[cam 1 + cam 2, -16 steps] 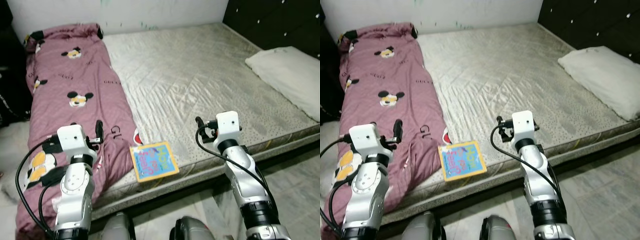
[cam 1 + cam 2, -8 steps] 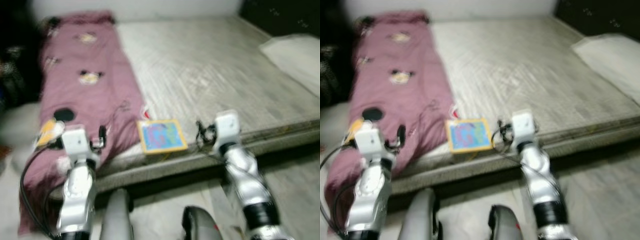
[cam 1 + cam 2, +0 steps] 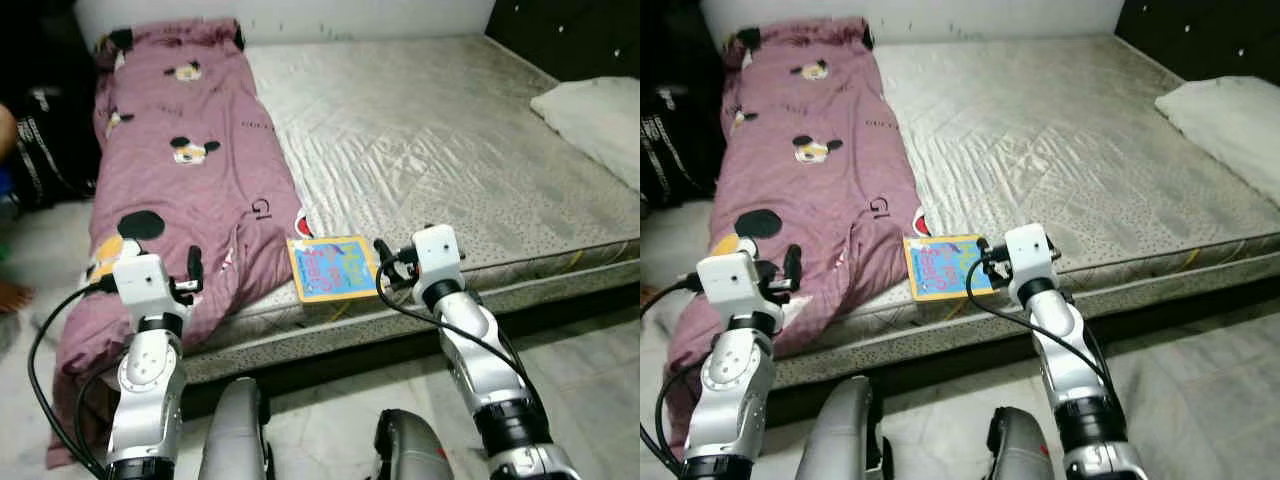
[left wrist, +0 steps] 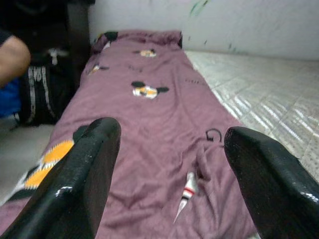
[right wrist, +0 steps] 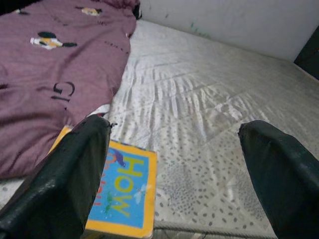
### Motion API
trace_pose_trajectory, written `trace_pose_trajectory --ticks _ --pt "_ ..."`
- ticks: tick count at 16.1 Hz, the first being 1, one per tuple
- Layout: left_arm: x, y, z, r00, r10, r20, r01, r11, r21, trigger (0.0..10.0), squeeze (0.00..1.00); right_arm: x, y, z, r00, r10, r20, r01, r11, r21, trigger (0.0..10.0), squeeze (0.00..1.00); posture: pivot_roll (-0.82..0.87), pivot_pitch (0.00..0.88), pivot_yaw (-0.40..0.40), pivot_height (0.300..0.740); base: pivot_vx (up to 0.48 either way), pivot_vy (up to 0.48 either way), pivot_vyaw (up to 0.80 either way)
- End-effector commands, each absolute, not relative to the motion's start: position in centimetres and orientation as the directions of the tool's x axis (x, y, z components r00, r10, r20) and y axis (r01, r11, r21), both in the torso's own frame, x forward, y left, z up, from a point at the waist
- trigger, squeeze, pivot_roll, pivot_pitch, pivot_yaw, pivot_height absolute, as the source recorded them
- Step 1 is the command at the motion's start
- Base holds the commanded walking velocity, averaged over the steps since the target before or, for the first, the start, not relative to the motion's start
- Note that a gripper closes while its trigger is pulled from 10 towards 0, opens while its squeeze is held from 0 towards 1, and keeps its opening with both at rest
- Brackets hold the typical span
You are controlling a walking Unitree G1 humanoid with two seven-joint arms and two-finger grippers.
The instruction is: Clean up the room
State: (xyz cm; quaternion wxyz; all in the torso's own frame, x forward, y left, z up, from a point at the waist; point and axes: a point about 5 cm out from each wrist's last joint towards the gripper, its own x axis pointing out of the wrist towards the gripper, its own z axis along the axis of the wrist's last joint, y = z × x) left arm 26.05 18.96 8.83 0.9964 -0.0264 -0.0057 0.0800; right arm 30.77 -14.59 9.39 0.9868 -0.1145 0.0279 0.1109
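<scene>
A yellow-edged blue picture book (image 3: pixel 333 267) lies flat near the front edge of the grey mattress (image 3: pixel 430 130). My right gripper (image 3: pixel 384 266) is open and hovers just right of the book, which lies below its left finger (image 5: pixel 65 184) in the right wrist view. A purple blanket with cartoon mouse prints (image 3: pixel 180 180) covers the bed's left strip and hangs over the front edge. My left gripper (image 3: pixel 194 270) is open over the blanket's lower end, its fingers (image 4: pixel 94 169) wide apart with nothing between them.
A white pillow (image 3: pixel 598 108) lies at the bed's far right by a dark headboard (image 3: pixel 570 35). A black bag (image 3: pixel 45 140) stands on the floor left of the bed, where a person's arm (image 4: pixel 12 57) and foot (image 3: pixel 10 296) show. Tiled floor (image 3: pixel 590 360) runs along the front.
The whole picture has shifted as I moved. The book, formerly midway between my arms, now lies right beside the right gripper. Both grippers stay open.
</scene>
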Motion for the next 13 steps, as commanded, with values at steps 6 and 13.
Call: trace_pose_trajectory --ticks 6,13 --pt "26.4 18.0 10.2 0.988 0.137 0.069 -0.131 0.988 -0.082 10.0 0.0 30.8 -14.6 9.5 0.968 0.237 -0.077 -0.248 0.942 -0.227 10.0 0.0 -0.05 0.0 -0.016 0.634 0.269 0.0 0.0" --pt "25.5 17.8 10.2 0.992 0.115 0.042 -0.111 0.99 -0.082 10.0 0.0 30.5 -14.0 8.9 0.961 0.26 -0.092 -0.274 0.938 -0.211 10.0 0.0 -0.03 0.002 -0.015 0.634 0.348 0.0 0.0"
